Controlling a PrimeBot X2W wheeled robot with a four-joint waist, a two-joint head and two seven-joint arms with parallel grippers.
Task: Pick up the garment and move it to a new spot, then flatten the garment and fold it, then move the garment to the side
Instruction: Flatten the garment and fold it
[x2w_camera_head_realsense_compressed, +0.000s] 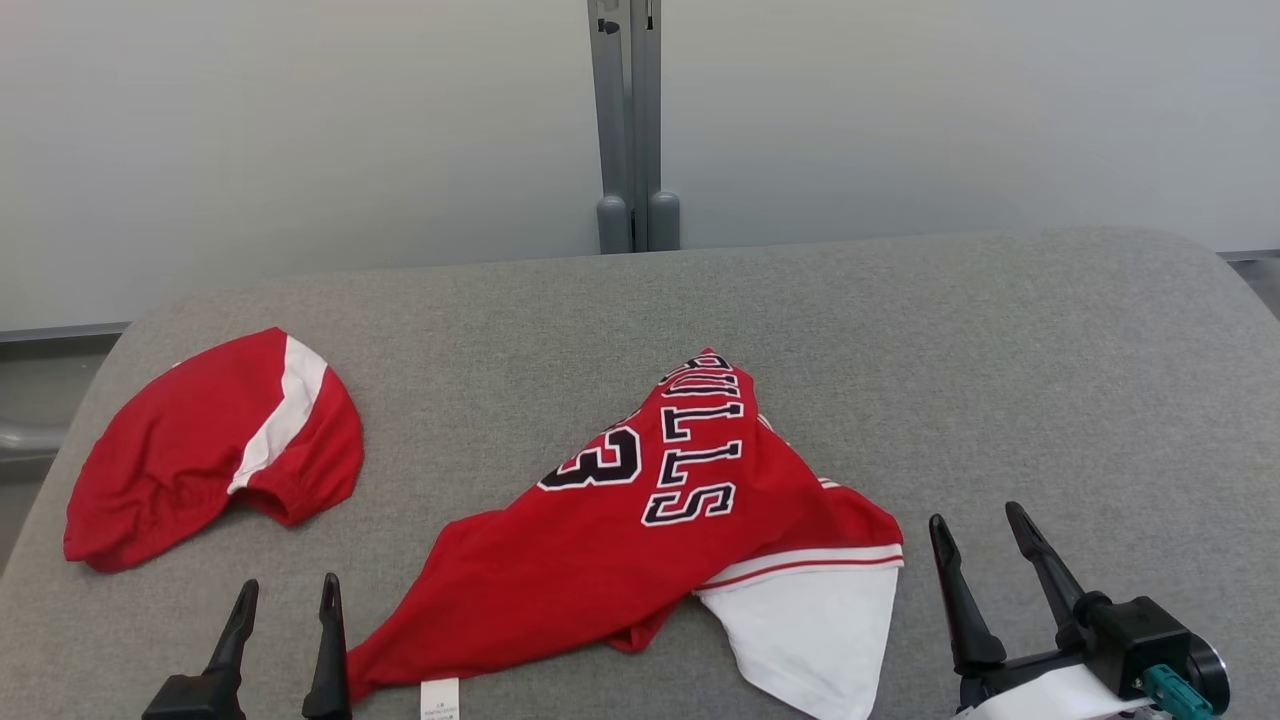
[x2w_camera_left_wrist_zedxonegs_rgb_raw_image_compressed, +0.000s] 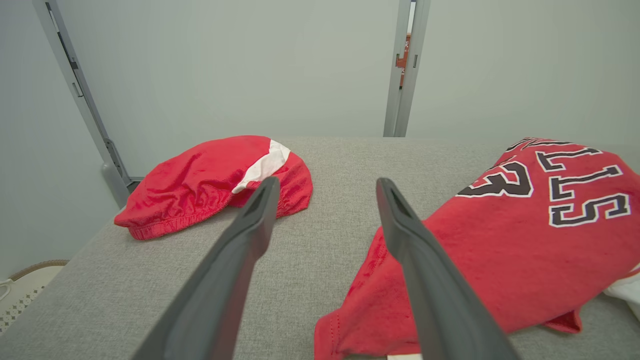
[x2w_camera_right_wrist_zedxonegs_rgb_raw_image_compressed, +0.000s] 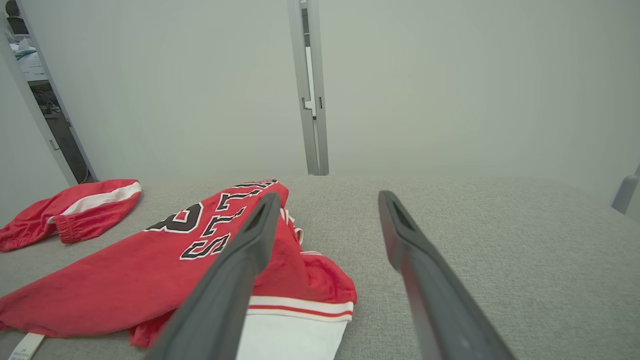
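A crumpled red jersey (x2w_camera_head_realsense_compressed: 620, 540) lies near the front middle of the grey fabric-covered table (x2w_camera_head_realsense_compressed: 1000, 350). It bears black, white-edged letters reading "BULLS", turned sideways in the head view, and beside them a "3" partly lost in a fold. A small white care label (x2w_camera_head_realsense_compressed: 440, 695) hangs at its near hem, with print too small to read. A white panel with a red stripe sticks out at the jersey's front right corner. Red shorts (x2w_camera_head_realsense_compressed: 210, 450) with a white side stripe sit bunched near the table's left edge, well apart from the jersey. The left end effector (x2w_camera_head_realsense_compressed: 287, 600) hovers at the front, just beside the jersey's left tip, released and holding nothing. The right end effector (x2w_camera_head_realsense_compressed: 978, 535), spread wide and empty, sits just right of the white panel. The table's right third and back strip are bare up to the rounded edges, and a grey metal post (x2w_camera_head_realsense_compressed: 630, 120) rises behind the far edge.
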